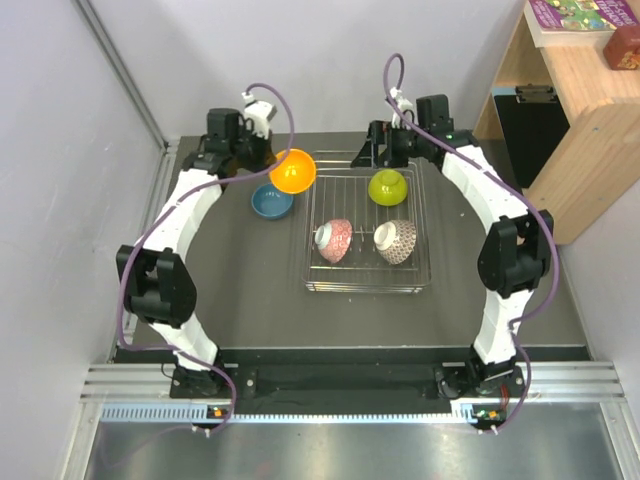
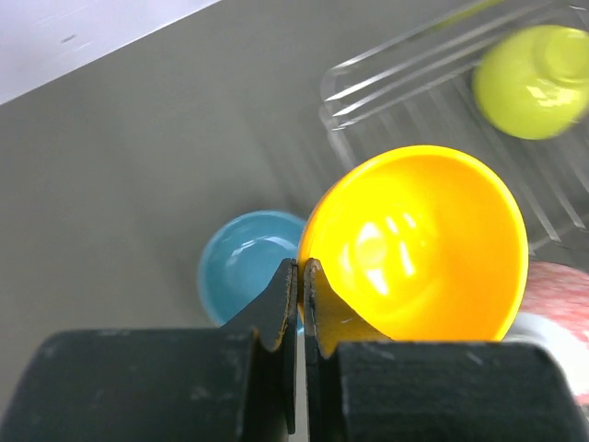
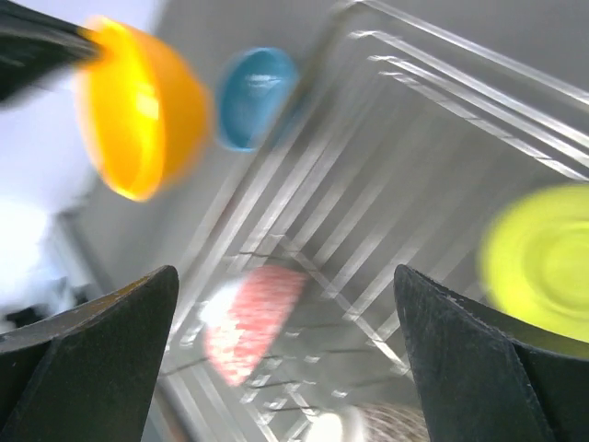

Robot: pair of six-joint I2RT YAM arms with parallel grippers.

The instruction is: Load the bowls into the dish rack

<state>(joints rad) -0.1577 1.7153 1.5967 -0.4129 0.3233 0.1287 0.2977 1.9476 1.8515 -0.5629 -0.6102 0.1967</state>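
Observation:
My left gripper (image 1: pixel 274 158) (image 2: pixel 301 268) is shut on the rim of the orange bowl (image 1: pixel 293 171) (image 2: pixel 419 244) (image 3: pixel 138 106), holding it tilted in the air by the dish rack's (image 1: pixel 366 289) (image 2: pixel 414 74) (image 3: pixel 414 120) far left corner. Under it, the blue bowl (image 1: pixel 272 203) (image 2: pixel 244 262) (image 3: pixel 256 97) sits on the table left of the rack. Inside the rack are the lime bowl (image 1: pixel 388 186) (image 2: pixel 534 81) (image 3: pixel 543 262), the pink-patterned bowl (image 1: pixel 334 241) (image 2: pixel 557 295) (image 3: pixel 253 322) and the brownish-patterned bowl (image 1: pixel 396 241) (image 3: pixel 396 424). My right gripper (image 1: pixel 385 150) (image 3: pixel 285 269) hangs open and empty over the rack's far edge.
A wooden shelf unit (image 1: pixel 570 110) stands off the table's far right corner, with books (image 1: pixel 575 15) on top. White walls close in at the back and left. The dark table (image 1: pixel 240 290) ends at a metal rail near the arm bases.

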